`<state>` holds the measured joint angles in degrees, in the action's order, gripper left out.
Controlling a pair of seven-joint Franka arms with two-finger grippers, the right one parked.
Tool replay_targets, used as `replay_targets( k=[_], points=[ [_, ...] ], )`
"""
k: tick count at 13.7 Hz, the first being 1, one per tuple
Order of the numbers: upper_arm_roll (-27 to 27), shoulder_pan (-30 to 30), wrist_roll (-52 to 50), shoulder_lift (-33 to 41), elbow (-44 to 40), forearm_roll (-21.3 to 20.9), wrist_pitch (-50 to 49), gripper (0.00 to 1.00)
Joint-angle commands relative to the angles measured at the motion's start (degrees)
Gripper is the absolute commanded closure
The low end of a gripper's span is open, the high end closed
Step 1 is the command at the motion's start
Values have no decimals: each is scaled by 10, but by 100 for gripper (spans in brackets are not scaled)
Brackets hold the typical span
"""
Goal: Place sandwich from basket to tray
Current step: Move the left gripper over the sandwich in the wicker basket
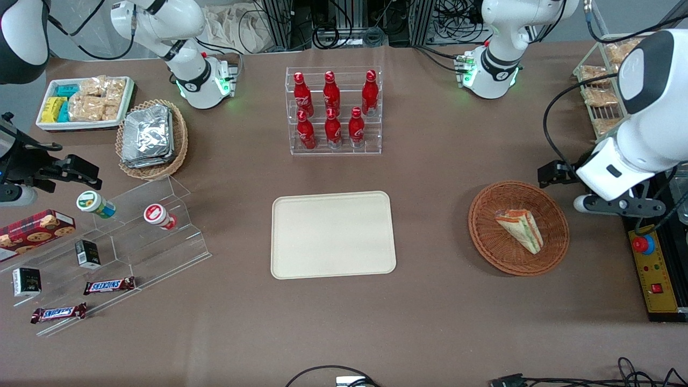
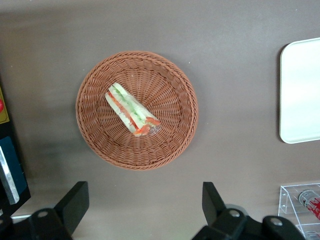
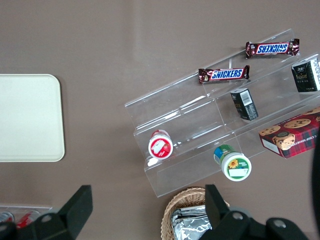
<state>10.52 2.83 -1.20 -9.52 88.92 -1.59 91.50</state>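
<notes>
Pincer [image 2: 142, 207] agape above basket [image 2: 176, 142]

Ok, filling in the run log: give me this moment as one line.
stage: pre-grasp | gripper: open, above basket | sandwich: in basket | tray: bare

Two bars [image 3: 223, 74] [image 3: 272, 48] on the clear stepped stand [image 3: 200, 125] read "SNICKERS". The red box [image 3: 290, 134] shows "CHIP SHORTB", partly cut off.
</notes>
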Motion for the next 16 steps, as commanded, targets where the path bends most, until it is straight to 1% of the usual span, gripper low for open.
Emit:
replay_targets(
  k=[1, 4, 6, 7, 8, 9, 11, 14, 16],
  points=[
    [4, 0, 7, -12, -22, -1, -26, 0],
    [4, 2, 6, -16, -27, -2, -30, 0],
    [2, 2, -3, -22, -10, -3, -30, 0],
    [1, 1, -15, -20, 15, -20, -17, 0],
    [2, 1, -65, -18, 37, -45, 7, 0],
    [2, 4, -121, -9, 82, -46, 58, 0],
    [-1, 7, -197, 13, 179, -43, 178, 0],
    [-2, 29, -339, 0, 268, -43, 311, 0],
    [-3, 47, -356, -15, 326, -47, 416, 0]
  ],
)
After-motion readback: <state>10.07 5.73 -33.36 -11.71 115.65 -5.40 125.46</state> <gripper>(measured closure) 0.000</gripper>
